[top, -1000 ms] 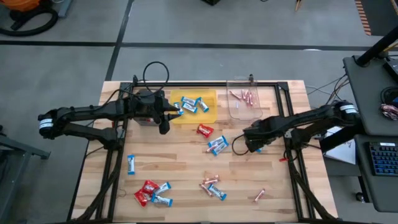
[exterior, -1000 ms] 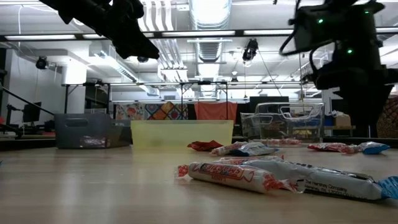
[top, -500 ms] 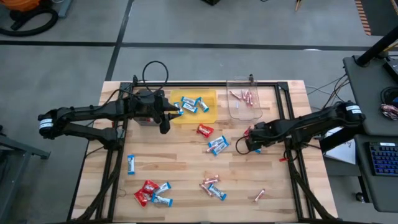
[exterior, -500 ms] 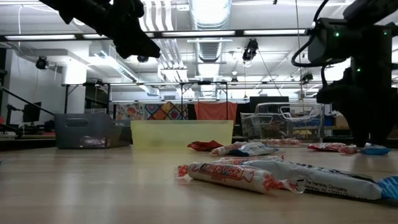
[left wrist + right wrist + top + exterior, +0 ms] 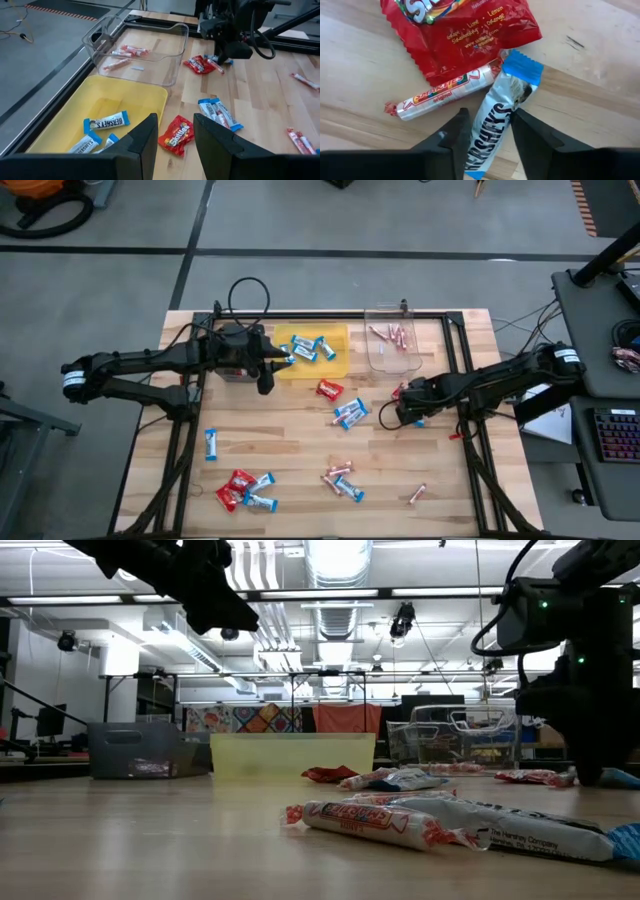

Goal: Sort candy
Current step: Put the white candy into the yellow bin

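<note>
Wooden counter [image 5: 300, 435] from above: my right claw [image 5: 408, 417] low by candy right of centre, left claw [image 5: 266, 380] at the yellow bin [image 5: 335, 338]. Right wrist: fingers apart astride a blue-white bar [image 5: 492, 127], touching a pink stick [image 5: 447, 92] and red packet [image 5: 460, 30]. Left wrist: fingers apart, empty.

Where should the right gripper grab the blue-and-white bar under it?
Across the narrow middle of the blue-and-white bar, straight down: the right gripper already straddles its long sides there, open. Stay clear of the end touching the pink stick and red packet.
</note>
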Controlling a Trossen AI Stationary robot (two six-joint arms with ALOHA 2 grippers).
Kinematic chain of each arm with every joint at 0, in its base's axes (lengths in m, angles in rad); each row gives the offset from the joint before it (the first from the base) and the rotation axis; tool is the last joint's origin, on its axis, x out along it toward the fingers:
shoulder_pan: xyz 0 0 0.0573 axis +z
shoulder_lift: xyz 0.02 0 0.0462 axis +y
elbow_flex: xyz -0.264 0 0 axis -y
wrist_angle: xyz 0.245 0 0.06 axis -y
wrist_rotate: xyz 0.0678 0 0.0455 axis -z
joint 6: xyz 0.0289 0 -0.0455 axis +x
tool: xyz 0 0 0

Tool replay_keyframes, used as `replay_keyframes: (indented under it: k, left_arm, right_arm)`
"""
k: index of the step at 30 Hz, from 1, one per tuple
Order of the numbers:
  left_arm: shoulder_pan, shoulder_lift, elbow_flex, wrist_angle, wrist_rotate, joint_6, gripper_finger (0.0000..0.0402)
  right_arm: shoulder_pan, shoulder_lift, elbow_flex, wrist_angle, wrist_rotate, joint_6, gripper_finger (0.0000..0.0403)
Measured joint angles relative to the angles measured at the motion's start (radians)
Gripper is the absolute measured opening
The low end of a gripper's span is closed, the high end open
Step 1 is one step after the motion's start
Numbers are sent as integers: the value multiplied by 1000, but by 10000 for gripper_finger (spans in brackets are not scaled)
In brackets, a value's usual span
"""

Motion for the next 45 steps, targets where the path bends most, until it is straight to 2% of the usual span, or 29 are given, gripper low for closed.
replay_keyframes:
  k: [6,10,18,26,31,37,41,45]
  left_arm:
    - [-2,0,0,5,0,-7,109]
    - [-16,0,0,23,0,-8,109]
    - [-87,0,0,80,1,5,109]
    - [-153,39,0,185,3,3,109]
    - [-174,132,-1,309,14,29,112]
    - [-175,243,-1,454,113,35,147]
    - [-180,307,-1,540,144,62,180]
    - [-190,375,-1,636,259,108,200]
  right_arm:
    - [0,-2,16,-4,0,-31,64]
    - [0,-8,44,-13,2,-70,36]
    - [0,-37,193,-115,81,-142,29]
    - [0,-44,383,-111,142,-365,28]
    - [27,-45,405,89,131,-589,28]
    - [66,-41,314,488,-15,-847,28]
    - [90,-41,254,684,-38,-952,28]
    - [97,-32,227,790,-32,-1026,28]
